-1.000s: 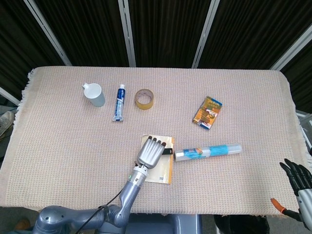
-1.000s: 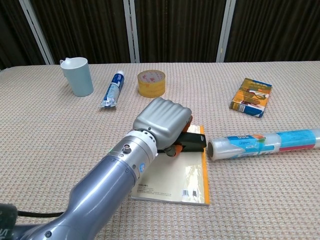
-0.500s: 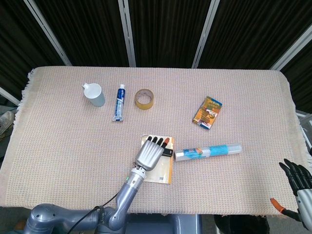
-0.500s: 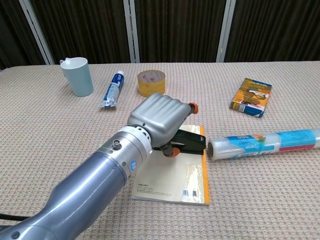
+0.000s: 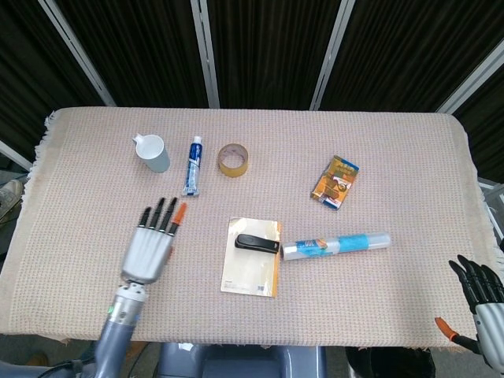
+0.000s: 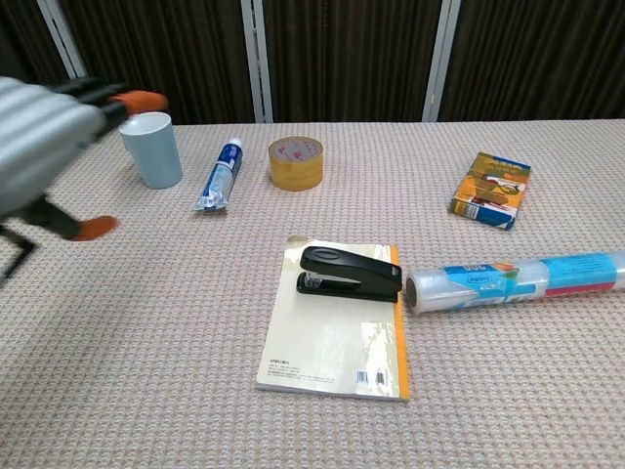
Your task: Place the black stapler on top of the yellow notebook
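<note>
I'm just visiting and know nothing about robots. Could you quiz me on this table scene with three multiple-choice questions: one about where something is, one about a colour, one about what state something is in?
1. Where does the black stapler lie?
A. on the yellow notebook
B. inside the cup
C. on the snack box

2. What colour is the cup?
A. red
B. pale blue
C. black

3. What is the left hand doing?
A. gripping the stapler
B. pressing on the tape roll
C. holding nothing, fingers spread

Answers: 1 A, the stapler rests across the notebook's far end, beside the plastic-wrap roll. 2 B, the cup by the toothpaste tube is pale blue. 3 C, in the head view the hand hangs over bare cloth to the left of the notebook, fingers apart and nothing in them.
</note>
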Tool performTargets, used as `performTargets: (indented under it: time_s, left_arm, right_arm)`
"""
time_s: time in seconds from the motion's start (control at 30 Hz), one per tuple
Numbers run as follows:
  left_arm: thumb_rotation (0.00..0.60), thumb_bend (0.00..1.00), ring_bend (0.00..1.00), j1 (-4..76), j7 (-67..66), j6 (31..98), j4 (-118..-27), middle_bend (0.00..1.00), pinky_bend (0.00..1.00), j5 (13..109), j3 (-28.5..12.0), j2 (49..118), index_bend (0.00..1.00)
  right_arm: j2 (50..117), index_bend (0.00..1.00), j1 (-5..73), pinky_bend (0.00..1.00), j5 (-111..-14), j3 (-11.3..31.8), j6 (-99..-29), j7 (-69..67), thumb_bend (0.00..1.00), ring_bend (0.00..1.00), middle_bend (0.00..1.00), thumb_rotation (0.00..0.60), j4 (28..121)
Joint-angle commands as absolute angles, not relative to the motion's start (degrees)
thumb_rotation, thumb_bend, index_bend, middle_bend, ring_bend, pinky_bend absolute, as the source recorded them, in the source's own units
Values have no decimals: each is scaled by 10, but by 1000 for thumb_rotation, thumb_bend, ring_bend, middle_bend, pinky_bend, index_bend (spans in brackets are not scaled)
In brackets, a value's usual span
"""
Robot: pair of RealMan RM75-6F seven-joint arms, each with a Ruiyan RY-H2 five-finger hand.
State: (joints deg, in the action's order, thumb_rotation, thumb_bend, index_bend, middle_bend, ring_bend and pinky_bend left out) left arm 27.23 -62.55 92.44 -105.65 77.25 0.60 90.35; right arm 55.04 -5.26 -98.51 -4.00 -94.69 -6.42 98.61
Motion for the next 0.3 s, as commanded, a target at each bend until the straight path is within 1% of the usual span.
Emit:
performTargets:
  time_s: [0.03,0.1,0.2,0.23,0.3]
  left_arm:
    - [600,228,12,185,-560,1008,-1091,9,186,807,71,821,30]
    - [600,229,9,144,-506,1030,-1094,0,183,789,93,787,7]
    - [600,235,3,118,-439,1028,-1097,0,183,778,110,756,0]
    - [600,235,1,116,-435,1030,-1097,0,181,789,114,742,0]
    - [600,235,0,107,-422,1046,-1091,0,180,811,109,738,0]
  right_arm:
    - [557,0,-54,0,-984,-40,-943,-47,153,0,0,600,990]
    - [563,0,-55,0,-984,-41,-941,-31,152,0,0,600,993]
    - [569,0,-58,0,-986,-43,-941,-15,153,0,0,600,996]
    - [570,0,-59,0,-988,-44,-942,-11,154,0,0,600,996]
    - [572,0,-61,0,-987,-44,-943,-6,153,0,0,600,997]
